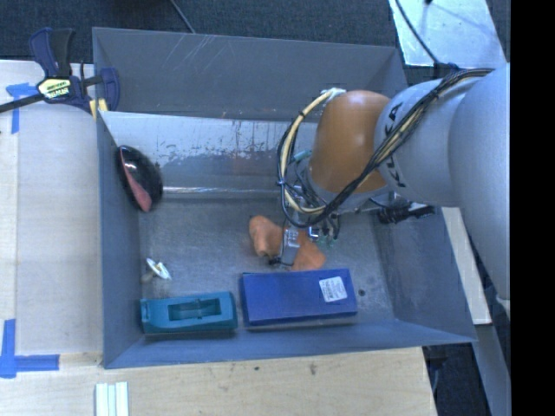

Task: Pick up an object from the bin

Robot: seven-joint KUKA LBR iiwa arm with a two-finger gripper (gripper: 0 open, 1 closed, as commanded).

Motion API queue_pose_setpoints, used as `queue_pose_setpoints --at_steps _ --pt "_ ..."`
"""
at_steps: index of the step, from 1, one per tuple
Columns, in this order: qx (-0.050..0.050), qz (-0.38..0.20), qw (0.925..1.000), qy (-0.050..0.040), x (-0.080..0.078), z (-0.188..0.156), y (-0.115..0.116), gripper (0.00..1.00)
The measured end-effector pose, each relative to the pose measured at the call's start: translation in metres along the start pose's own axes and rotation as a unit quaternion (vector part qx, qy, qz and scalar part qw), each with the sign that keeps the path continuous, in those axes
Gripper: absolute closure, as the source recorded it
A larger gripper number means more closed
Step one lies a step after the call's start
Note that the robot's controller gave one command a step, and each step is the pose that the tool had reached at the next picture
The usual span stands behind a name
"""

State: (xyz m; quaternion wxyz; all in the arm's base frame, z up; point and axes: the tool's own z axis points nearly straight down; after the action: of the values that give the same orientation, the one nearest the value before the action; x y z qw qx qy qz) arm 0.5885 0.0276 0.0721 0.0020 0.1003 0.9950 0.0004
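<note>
Gripper [290,250] sits down at the orange lumpy thing [263,232] just beside the blue box [295,300], grip state can't tell, nothing lifted, 1 pick left.

Gripper [290,248] hides part of the central orange lump [263,232]; white bit [158,270] at 8 o'clock is too small to identify.

Blue box [297,298] with white label [333,289], orange lump [263,232], teal holder [188,312], grey bin [243,76].
</note>
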Motion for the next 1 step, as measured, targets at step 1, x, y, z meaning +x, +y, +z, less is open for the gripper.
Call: queue_pose_setpoints --at_steps 1 --pt "0.000 0.028 0.9996 0.0004 0.0050 0.0006 0.0008 1.00"
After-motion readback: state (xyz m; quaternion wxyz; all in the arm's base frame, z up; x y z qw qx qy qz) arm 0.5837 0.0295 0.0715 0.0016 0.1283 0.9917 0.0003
